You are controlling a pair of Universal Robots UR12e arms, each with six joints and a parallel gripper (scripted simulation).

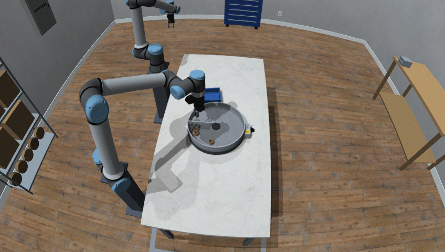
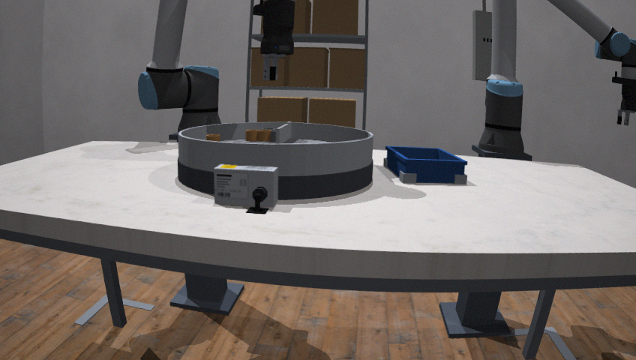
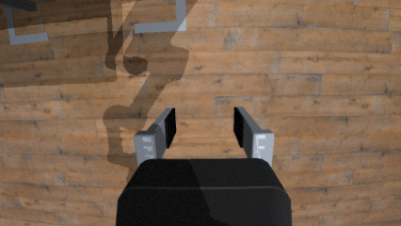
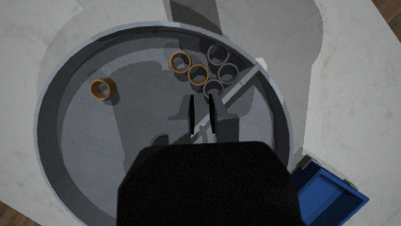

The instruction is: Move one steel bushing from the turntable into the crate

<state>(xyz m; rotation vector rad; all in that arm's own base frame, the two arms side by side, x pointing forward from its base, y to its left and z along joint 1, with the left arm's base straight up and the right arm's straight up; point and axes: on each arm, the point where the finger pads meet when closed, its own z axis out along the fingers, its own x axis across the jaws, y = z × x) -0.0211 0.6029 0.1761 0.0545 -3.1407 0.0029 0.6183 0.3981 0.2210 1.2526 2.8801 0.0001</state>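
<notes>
Three grey steel bushings (image 4: 208, 55) (image 4: 237, 73) (image 4: 203, 88) stand grouped beside the divider (image 4: 240, 85) (image 1: 201, 124) on the turntable (image 1: 218, 150) (image 2: 312, 156) (image 4: 46, 141). The exterior view does not show them clearly. The blue crate (image 1: 213, 88) (image 2: 433, 171) sits level between its corner guides (image 2: 408, 178) beside the turntable. My right gripper (image 1: 196, 114) (image 2: 270, 76) (image 4: 201, 105) is partly open and empty, high above the turntable near the divider. My left gripper (image 1: 170, 27) (image 2: 623, 119) (image 3: 204, 120) is wide open and empty over the floor, away from the table.
Two bronze bushings (image 4: 170, 62) (image 4: 188, 74) stand close beside the steel ones. A third bronze bushing (image 4: 109, 88) (image 1: 211, 142) stands apart. The turntable's high rim surrounds them all. A control box (image 2: 232, 187) (image 1: 247, 134) stands against the turntable's outer side.
</notes>
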